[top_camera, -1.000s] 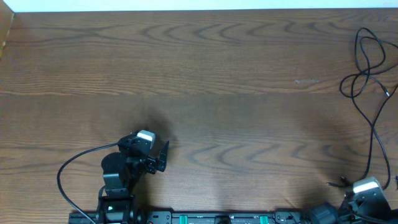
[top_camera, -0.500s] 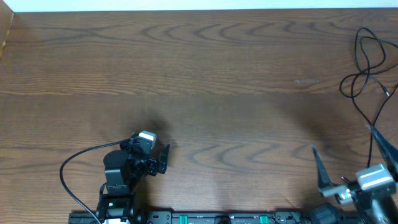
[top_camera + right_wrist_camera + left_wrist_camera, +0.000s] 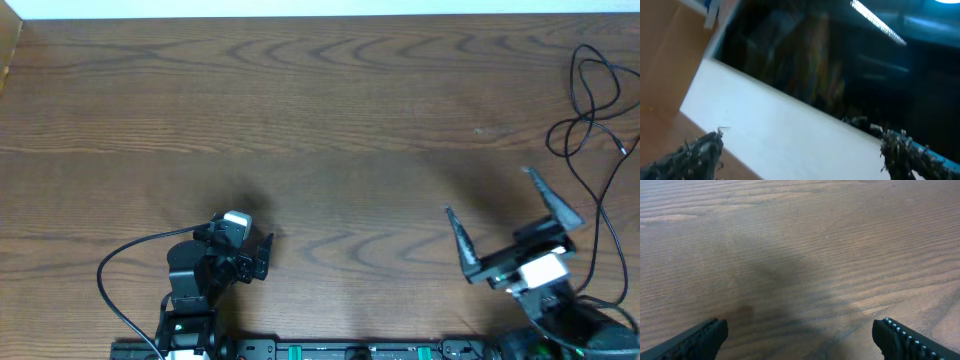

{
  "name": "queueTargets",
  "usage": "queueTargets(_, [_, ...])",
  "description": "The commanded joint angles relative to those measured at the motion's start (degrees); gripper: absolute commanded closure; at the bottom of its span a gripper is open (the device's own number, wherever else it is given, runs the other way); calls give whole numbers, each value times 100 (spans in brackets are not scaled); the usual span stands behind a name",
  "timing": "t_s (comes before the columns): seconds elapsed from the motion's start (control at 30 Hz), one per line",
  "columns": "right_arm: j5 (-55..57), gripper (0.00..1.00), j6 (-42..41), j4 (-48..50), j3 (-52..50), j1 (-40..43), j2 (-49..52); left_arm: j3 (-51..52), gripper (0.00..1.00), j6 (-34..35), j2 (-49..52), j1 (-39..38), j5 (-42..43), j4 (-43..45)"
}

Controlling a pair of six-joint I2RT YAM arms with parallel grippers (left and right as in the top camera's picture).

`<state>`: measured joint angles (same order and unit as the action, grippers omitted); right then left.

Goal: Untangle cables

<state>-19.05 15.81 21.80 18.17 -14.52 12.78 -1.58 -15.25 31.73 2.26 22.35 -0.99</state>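
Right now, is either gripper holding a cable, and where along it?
Nothing is held. The right gripper is open over bare table, apart from the cables. The left gripper is open too, with only wood between its fingers.

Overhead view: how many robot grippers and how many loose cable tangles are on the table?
Grippers: 2, the left gripper and the right gripper, both open.
Loose cable tangles: 1, the black cables at the table's far right edge.
Total: 3.
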Motion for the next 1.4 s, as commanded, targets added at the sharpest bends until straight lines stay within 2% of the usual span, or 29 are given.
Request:
queueTargets(0.0, [-144, 1, -243, 302, -546, 166, -343, 133, 2, -13, 11, 31, 11, -151])
queueTargets(0.27, [-140, 1, -988, 4, -1300, 831, -1255, 133, 2, -13, 11, 31, 11, -151])
queueTargets(0.37, [-81, 1, -1259, -179, -1377, 1029, -1246, 133, 2, -13, 11, 31, 11, -151])
queueTargets(0.67, [160, 1, -1259, -905, -1757, 1147, -1246, 133, 2, -13, 11, 31, 11, -151])
queueTargets(1.0, [422, 1, -1237, -2538, -1786, 1150, -1250, 133, 2, -13, 11, 31, 11, -151])
queueTargets(1.37, [538, 1, -1086, -2503, -1786, 1150, -1246, 133, 2, -13, 11, 31, 11, -151])
